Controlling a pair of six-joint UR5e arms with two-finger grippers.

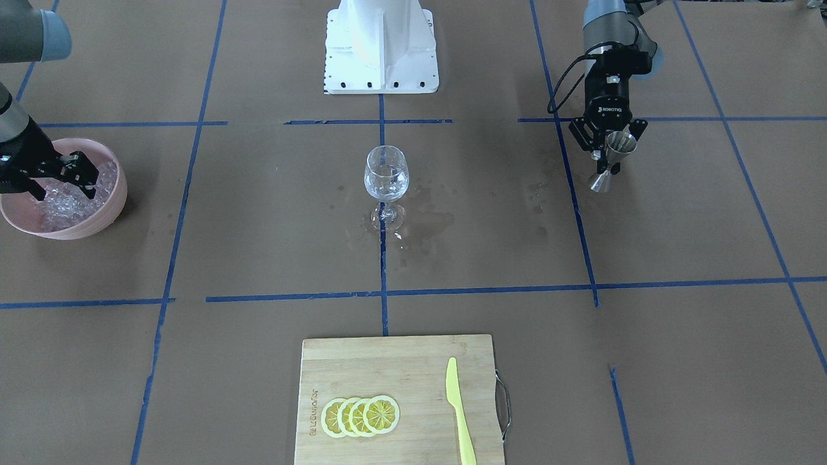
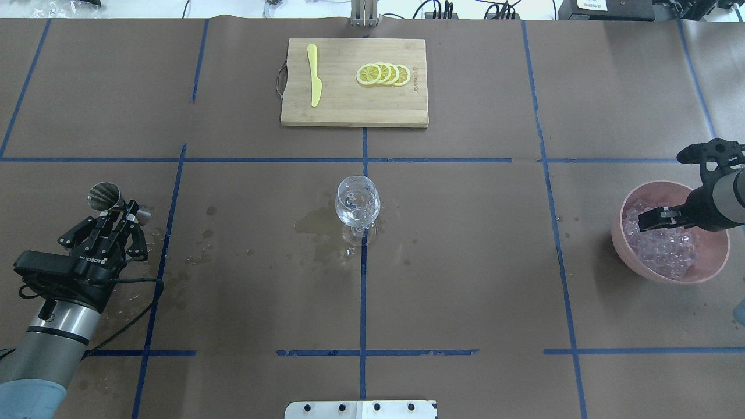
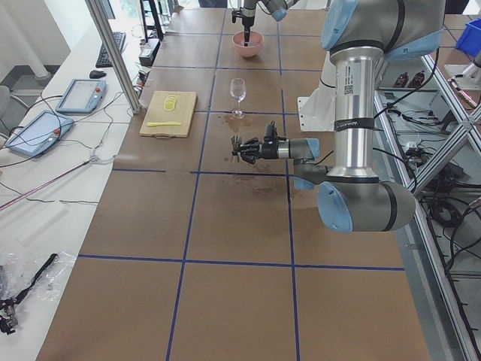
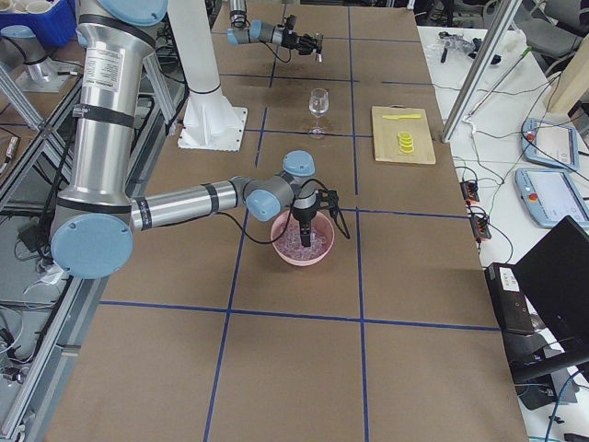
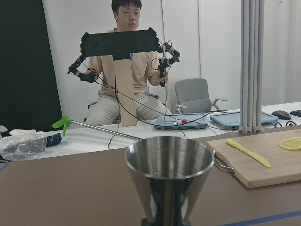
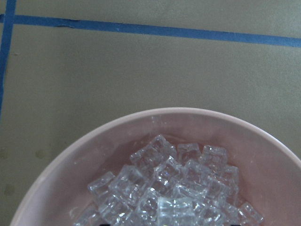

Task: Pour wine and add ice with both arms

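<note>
As I judge it, the coming move turns on getting ice to the glass. The right tool [image 1: 81, 177] points down into the bowl [image 1: 111, 213] with its tips among the ice [image 6: 174, 188]. The cubes therefore lie directly under and around it, in a heap with no long axis to line up on. The glass [image 1: 386, 174] stands upright well apart from that tool, toward the left tool's side and roughly midway between the two. Only the right arm is near the ice. The right tool's tips are wide apart, though they are half lost in the glitter.

The left tool [image 2: 123, 214] is clamped on the waist of a jigger [image 5: 169, 174], held upright, and the glass is well off to its right. Wet stains [image 2: 314, 224] mark the bench [image 2: 465, 262] by the glass foot. I cannot pick out the wine for certain, though something clear glints in the glass.

The right wrist view shows single cubes and the bowl rim but none of the tool's tips. The overhead view shows both tools with the glass between them. The left wrist view looks into the jigger's mouth and shows no clear liquid level.
</note>
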